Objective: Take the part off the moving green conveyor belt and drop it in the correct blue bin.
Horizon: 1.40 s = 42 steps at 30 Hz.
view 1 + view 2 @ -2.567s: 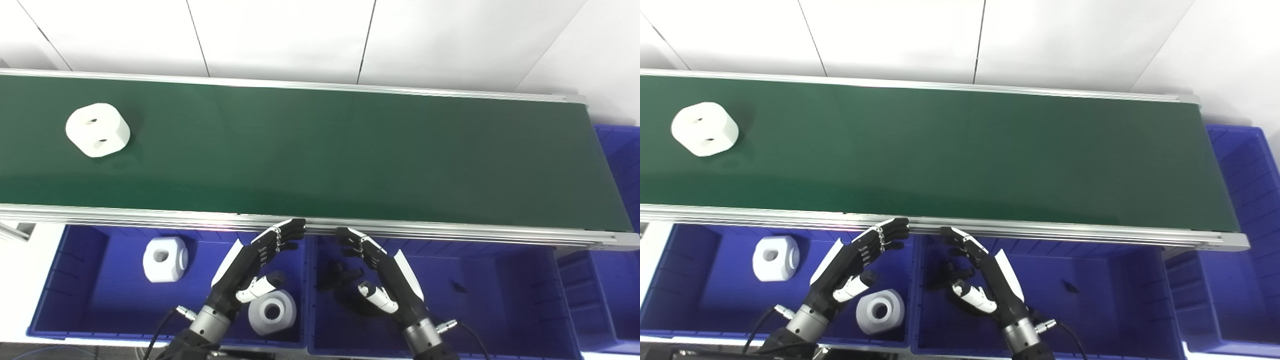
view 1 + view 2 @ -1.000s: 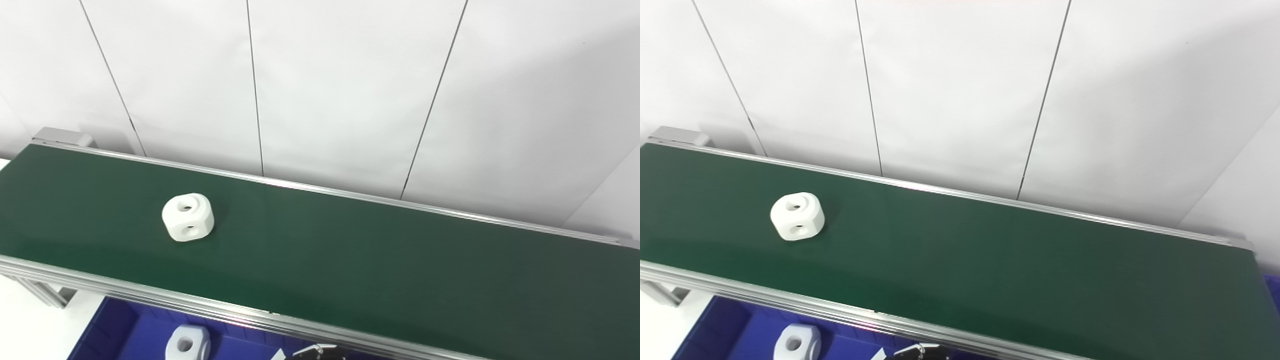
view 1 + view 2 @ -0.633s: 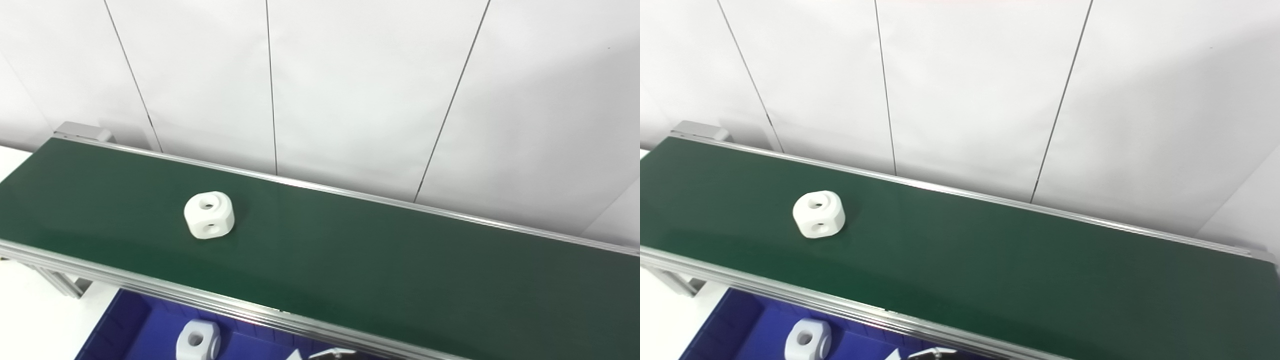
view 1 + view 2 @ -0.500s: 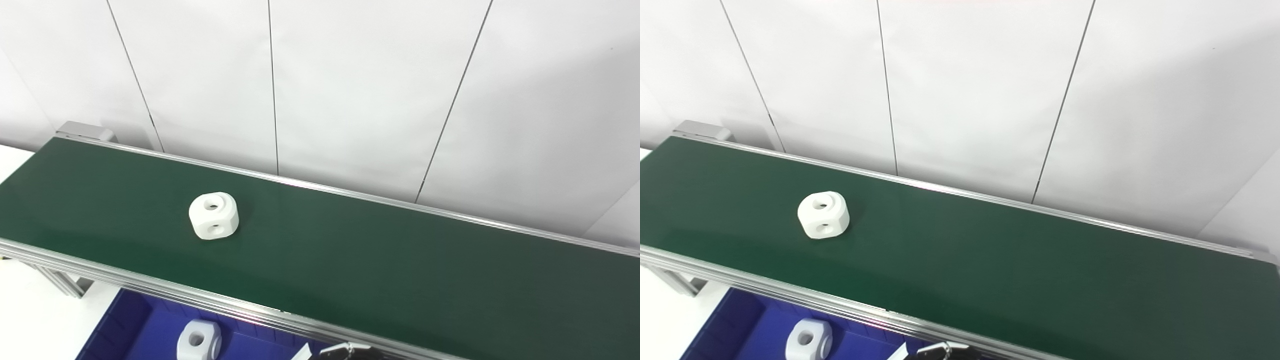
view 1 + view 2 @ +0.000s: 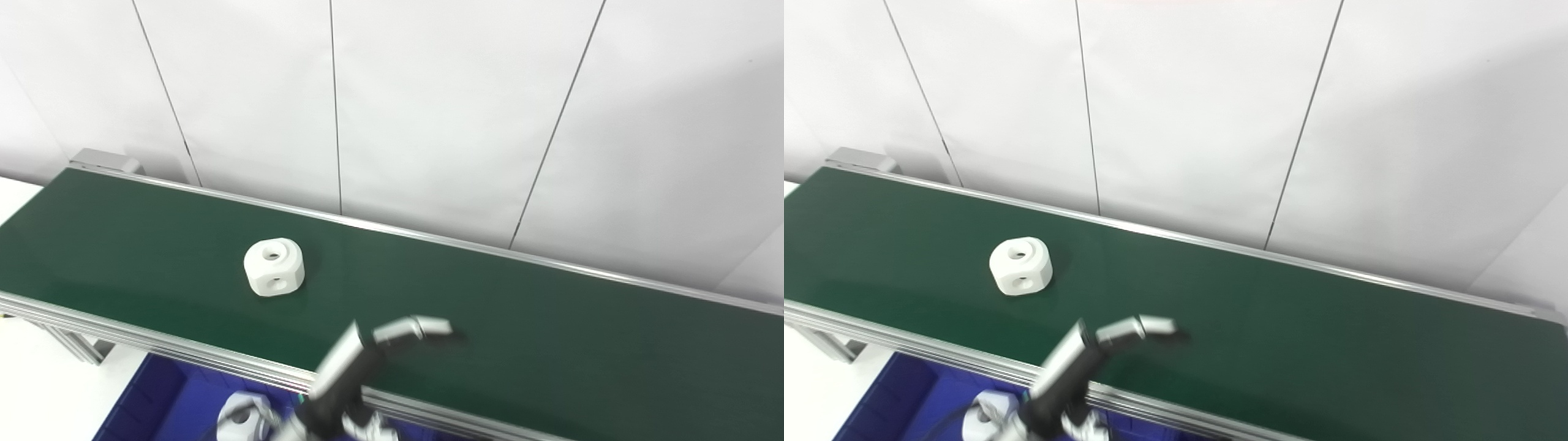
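A white blocky part (image 5: pixel 274 267) with round holes lies on the green conveyor belt (image 5: pixel 551 343), left of the middle; it also shows in the right eye view (image 5: pixel 1020 267). My left hand (image 5: pixel 367 361) comes up from the bottom edge, blurred by motion, and reaches over the belt's near rail. Its fingers (image 5: pixel 416 327) are stretched out and a little curled, and they hold nothing. The hand is to the right of the part and nearer to me, well apart from it. My right hand is out of view.
A blue bin (image 5: pixel 156 398) sits below the belt's near rail (image 5: pixel 153 346) at the bottom left, with another white part (image 5: pixel 240 422) in it. A white panelled wall stands behind the belt. The belt's left end (image 5: pixel 98 160) is in view.
The part has ridden a little to the right on the belt. My left hand has risen from the bottom edge to above the belt's near side. The camera tilted up since 2.6 s ago.
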{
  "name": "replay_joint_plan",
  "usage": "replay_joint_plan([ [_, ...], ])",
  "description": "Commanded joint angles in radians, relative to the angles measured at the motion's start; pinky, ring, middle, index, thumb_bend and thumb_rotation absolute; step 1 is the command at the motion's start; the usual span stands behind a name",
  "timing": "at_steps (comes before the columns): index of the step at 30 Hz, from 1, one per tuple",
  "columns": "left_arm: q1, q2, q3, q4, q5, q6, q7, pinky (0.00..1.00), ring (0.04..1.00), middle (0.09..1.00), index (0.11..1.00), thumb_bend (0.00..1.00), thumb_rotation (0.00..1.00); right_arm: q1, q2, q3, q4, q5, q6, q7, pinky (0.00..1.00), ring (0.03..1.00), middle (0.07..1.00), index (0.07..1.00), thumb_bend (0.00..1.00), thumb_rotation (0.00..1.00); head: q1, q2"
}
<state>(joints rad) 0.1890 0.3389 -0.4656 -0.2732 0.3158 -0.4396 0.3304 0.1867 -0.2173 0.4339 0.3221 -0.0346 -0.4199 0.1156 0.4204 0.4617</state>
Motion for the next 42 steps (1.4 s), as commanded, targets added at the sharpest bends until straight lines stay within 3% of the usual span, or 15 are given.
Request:
replay_joint_plan([
  [1, -0.006, 0.006, 0.063, -0.028, 0.038, -0.027, -0.022, 0.71, 0.757, 0.761, 0.749, 0.9, 0.73, -0.013, 0.008, 0.0, -0.013, -0.003, -0.05, -0.004, 0.72, 0.832, 0.866, 0.835, 0.89, 0.92, -0.002, 0.001],
  [9, -0.056, -0.004, 0.272, -0.002, 0.139, 0.021, -0.104, 0.73, 0.799, 0.814, 0.807, 0.88, 0.69, -0.015, 0.022, -0.006, -0.003, 0.005, -0.05, 0.005, 0.7, 0.816, 0.861, 0.83, 0.9, 0.91, -0.006, -0.004],
  [15, -0.141, 0.075, 0.365, 0.031, 0.384, 0.075, -0.176, 0.79, 0.805, 0.81, 0.803, 0.86, 0.72, -0.012, 0.017, 0.007, -0.008, -0.009, -0.05, -0.017, 0.69, 0.812, 0.858, 0.832, 0.88, 0.92, -0.01, -0.004],
  [23, -0.202, 0.156, 0.414, -0.021, 0.423, 0.2, -0.367, 0.82, 0.813, 0.811, 0.796, 0.88, 0.67, -0.009, 0.014, 0.019, -0.01, -0.011, -0.05, -0.035, 0.7, 0.817, 0.857, 0.828, 0.87, 0.92, -0.007, -0.001],
  [28, -0.258, 0.186, 0.42, -0.019, 0.377, 0.274, -0.494, 0.8, 0.802, 0.807, 0.792, 0.88, 0.62, -0.013, 0.015, 0.025, -0.005, -0.01, -0.05, -0.037, 0.69, 0.817, 0.858, 0.83, 0.89, 0.93, -0.011, 0.0],
  [33, -0.326, 0.223, 0.407, -0.023, 0.367, 0.407, -0.674, 0.82, 0.818, 0.821, 0.822, 0.88, 0.62, -0.012, 0.016, 0.029, -0.005, -0.012, -0.05, -0.045, 0.69, 0.812, 0.857, 0.825, 0.9, 0.93, -0.017, -0.001],
  [39, -0.366, 0.236, 0.395, 0.011, 0.381, 0.479, -0.75, 0.76, 0.816, 0.819, 0.829, 0.88, 0.58, -0.012, 0.014, 0.034, -0.007, -0.016, -0.05, -0.055, 0.69, 0.818, 0.86, 0.83, 0.91, 0.93, -0.017, -0.001],
  [42, -0.383, 0.244, 0.39, 0.05, 0.385, 0.489, -0.758, 0.72, 0.813, 0.816, 0.829, 0.87, 0.54, -0.013, 0.012, 0.038, -0.008, -0.016, -0.05, -0.056, 0.69, 0.816, 0.859, 0.826, 0.9, 0.93, -0.016, 0.002],
])
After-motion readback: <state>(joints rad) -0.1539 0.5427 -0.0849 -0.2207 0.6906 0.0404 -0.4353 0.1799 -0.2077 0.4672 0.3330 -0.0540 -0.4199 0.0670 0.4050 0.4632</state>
